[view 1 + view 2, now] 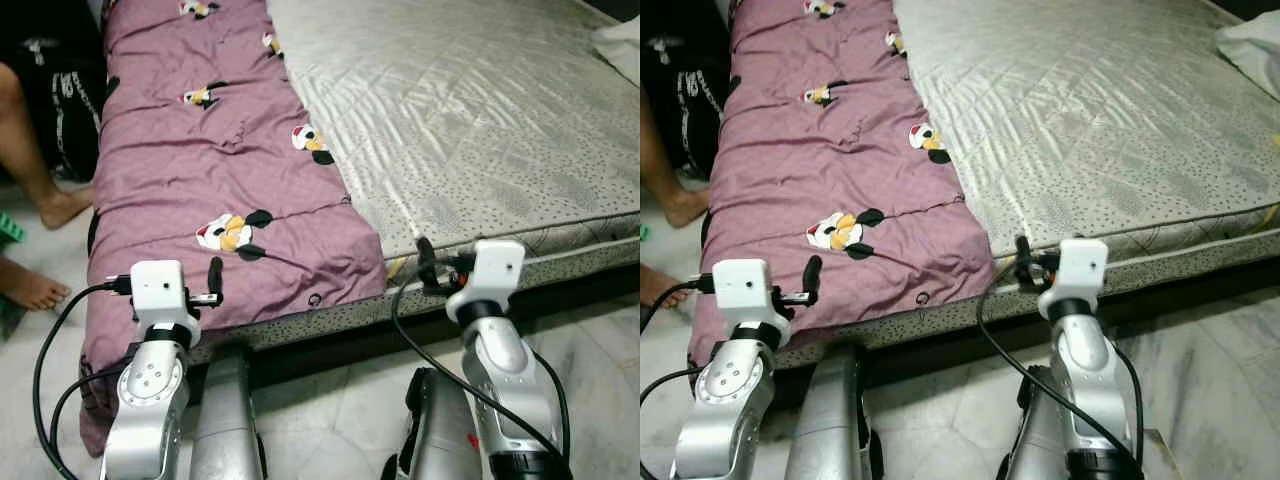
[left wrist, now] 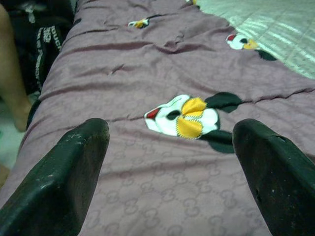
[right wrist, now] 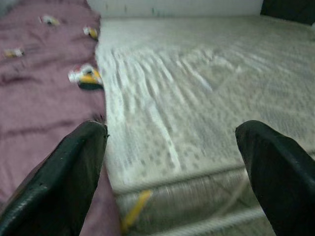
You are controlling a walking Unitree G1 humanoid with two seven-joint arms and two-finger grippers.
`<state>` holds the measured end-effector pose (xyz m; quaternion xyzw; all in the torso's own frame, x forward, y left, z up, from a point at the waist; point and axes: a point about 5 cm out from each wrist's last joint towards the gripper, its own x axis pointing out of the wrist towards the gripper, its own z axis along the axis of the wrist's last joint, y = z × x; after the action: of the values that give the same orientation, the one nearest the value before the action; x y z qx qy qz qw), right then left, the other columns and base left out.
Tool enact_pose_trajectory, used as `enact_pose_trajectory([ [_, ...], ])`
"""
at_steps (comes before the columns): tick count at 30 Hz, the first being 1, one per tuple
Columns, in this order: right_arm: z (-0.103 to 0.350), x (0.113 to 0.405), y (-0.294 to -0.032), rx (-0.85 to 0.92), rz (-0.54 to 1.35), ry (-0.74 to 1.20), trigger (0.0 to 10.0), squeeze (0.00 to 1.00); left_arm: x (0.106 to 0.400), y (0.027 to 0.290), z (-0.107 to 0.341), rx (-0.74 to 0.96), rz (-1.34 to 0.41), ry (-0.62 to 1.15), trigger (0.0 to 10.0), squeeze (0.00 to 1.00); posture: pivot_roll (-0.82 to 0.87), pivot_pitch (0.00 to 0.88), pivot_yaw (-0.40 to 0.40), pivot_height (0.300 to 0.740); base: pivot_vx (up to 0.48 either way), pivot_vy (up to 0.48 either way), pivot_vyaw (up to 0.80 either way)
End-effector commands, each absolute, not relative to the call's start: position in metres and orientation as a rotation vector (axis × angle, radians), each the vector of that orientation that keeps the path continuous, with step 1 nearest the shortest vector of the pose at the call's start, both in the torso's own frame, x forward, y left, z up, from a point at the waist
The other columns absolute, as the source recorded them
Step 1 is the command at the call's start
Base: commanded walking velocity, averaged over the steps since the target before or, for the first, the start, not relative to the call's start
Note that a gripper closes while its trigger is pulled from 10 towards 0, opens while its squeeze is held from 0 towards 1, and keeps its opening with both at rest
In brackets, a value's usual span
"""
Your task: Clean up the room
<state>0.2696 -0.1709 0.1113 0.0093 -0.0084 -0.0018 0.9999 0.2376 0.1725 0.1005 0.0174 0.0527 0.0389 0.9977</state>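
Observation:
A purple quilt (image 1: 200, 160) with cartoon prints lies along the left side of a bed, its near end hanging over the edge. The grey patterned mattress (image 1: 480, 110) is bare to its right. My left gripper (image 1: 213, 283) hovers at the quilt's near edge, open; in the left wrist view its fingers (image 2: 64, 182) frame a cartoon print (image 2: 184, 115). My right gripper (image 1: 428, 262) sits at the mattress's near edge, open, holding nothing. The right wrist view has its fingers (image 3: 59, 182) spread before the mattress (image 3: 197, 98) and the quilt's border (image 3: 44, 103).
A person's legs and bare feet (image 1: 40, 205) stand on the floor left of the bed, beside a dark bag (image 1: 60, 90). A white cloth (image 1: 620, 45) lies at the mattress's far right. Pale tiled floor (image 1: 600, 350) lies before the bed.

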Motion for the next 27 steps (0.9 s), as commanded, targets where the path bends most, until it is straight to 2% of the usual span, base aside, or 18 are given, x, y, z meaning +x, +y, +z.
enact_pose_trajectory([
  [1, 0.122, 0.273, -0.172, 0.041, -0.022, -0.044, 10.0, 0.0, 0.239, 0.174, 0.099, 0.045, 0.082, 0.111, 10.0, 0.0, -0.01, 0.0, 0.023, 0.542, 0.0, 0.0, 0.0],
  [4, 0.129, 0.276, -0.168, 0.054, -0.006, -0.063, 10.0, 0.0, 0.242, 0.172, 0.098, 0.022, 0.07, 0.102, 10.0, 0.0, -0.02, 0.0, 0.022, 0.585, 0.0, 0.0, 0.0],
  [19, 0.133, 0.281, -0.168, 0.063, -0.017, -0.058, 10.0, 0.0, 0.254, 0.165, 0.097, 0.03, 0.058, 0.077, 10.0, 0.0, -0.03, 0.0, 0.021, 0.74, 0.0, 0.0, 0.0],
  [27, 0.119, 0.277, -0.178, 0.058, -0.059, -0.01, 10.0, 0.0, 0.26, 0.159, 0.094, 0.082, 0.052, 0.109, 10.0, 0.0, -0.02, 0.0, 0.01, 0.74, 0.0, 0.0, 0.0],
])
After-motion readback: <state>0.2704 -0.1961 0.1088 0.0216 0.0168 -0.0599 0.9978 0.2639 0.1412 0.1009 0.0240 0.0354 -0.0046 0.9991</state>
